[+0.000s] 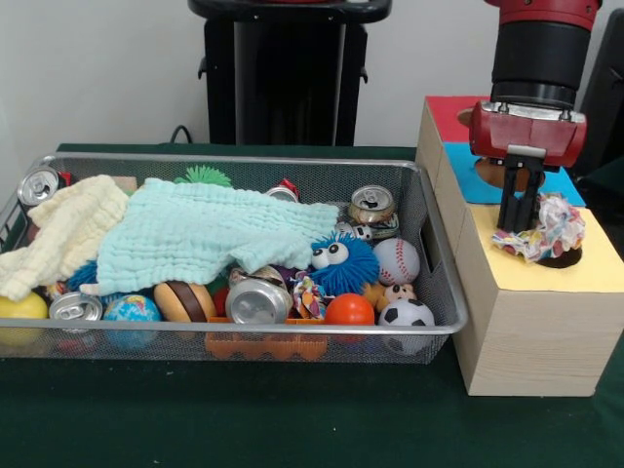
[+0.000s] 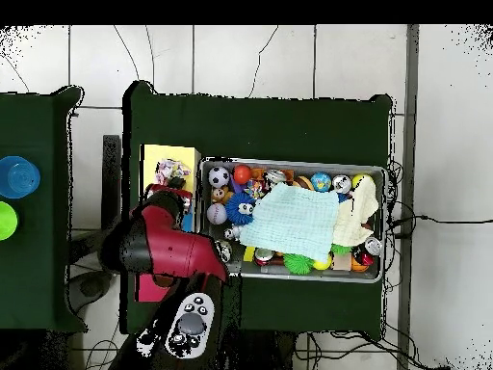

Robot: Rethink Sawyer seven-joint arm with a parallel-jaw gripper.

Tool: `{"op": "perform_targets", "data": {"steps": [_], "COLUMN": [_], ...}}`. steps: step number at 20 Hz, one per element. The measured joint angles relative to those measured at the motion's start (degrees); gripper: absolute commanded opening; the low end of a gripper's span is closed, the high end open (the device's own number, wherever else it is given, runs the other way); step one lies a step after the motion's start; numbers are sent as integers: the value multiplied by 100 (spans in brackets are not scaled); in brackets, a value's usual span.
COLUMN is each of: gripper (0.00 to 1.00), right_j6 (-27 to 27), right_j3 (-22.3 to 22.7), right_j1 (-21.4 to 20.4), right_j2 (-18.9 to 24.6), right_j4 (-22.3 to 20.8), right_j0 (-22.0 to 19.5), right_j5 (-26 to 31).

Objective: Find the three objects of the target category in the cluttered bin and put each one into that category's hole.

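Note:
My gripper (image 1: 521,222) stands over the largest pale wooden box (image 1: 531,336), shut on a wrinkly confetti-patterned wad (image 1: 548,230). The wad rests over the round hole (image 1: 566,258) in the yellow surround (image 1: 597,270) and hides most of it. It also shows in the overhead view (image 2: 171,173), beside my arm. The silver wire-mesh bin (image 1: 441,292) lies left of the box. A knotted multicolour rope (image 1: 308,293) lies near its front, between a silver can (image 1: 257,300) and the fuzzy blue ball (image 1: 343,261). No third multicoloured piece shows.
A mint cloth (image 1: 210,234) and a cream cloth (image 1: 60,234) cover much of the bin. Balls, cans and toys crowd the rest. The blue surround (image 1: 468,174) and red surround (image 1: 450,115) lie behind the yellow one. A blue cup (image 2: 17,176) stands on a side table.

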Motion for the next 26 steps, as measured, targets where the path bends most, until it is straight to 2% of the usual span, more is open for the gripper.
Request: {"op": "perform_targets", "data": {"steps": [12,17,18,26], "gripper": [0,0,0,0], "right_j6": [0,1,5,5], "right_j3": [33,164,224,402], "right_j1": [-32,-156,-197,-203], "right_j2": [79,455,637,1050], "right_j4": [1,2,2,4], "right_j0": [-65,-407,-560,-808], "right_j5": [-2,-63,-147,-748]}}
